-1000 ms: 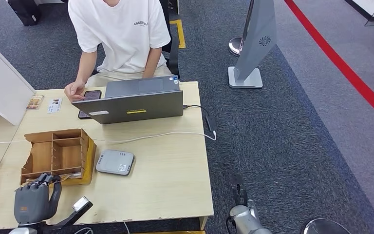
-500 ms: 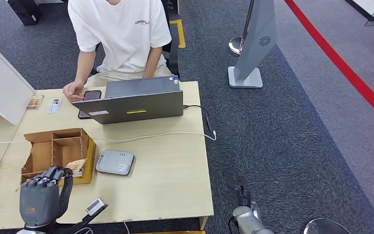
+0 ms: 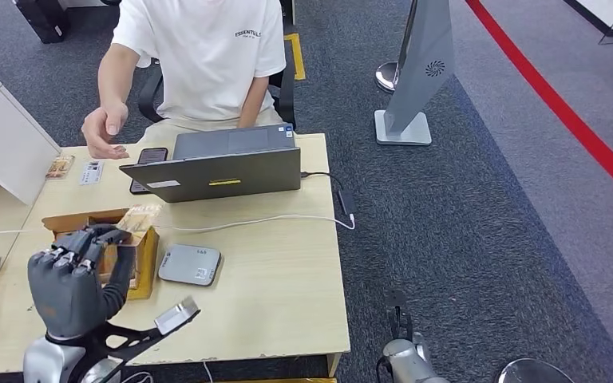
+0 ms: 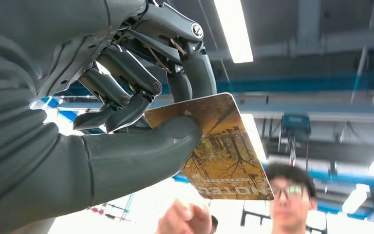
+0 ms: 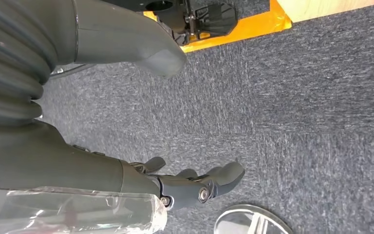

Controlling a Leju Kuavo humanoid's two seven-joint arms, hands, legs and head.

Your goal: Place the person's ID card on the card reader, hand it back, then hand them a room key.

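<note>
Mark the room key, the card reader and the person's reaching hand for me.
room key (image 4: 224, 146), left wrist view, its printed face.
card reader (image 3: 189, 265), head view, its grey top.
person's hand (image 3: 102, 131), head view, its palm.

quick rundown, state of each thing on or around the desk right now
left hand: raised, pinching the room key
room key: held off the desk
right hand: hanging over carpet, empty, fingers apart
laptop: open
card reader: flat, nothing on it
person's hand: lifted above the desk
</note>
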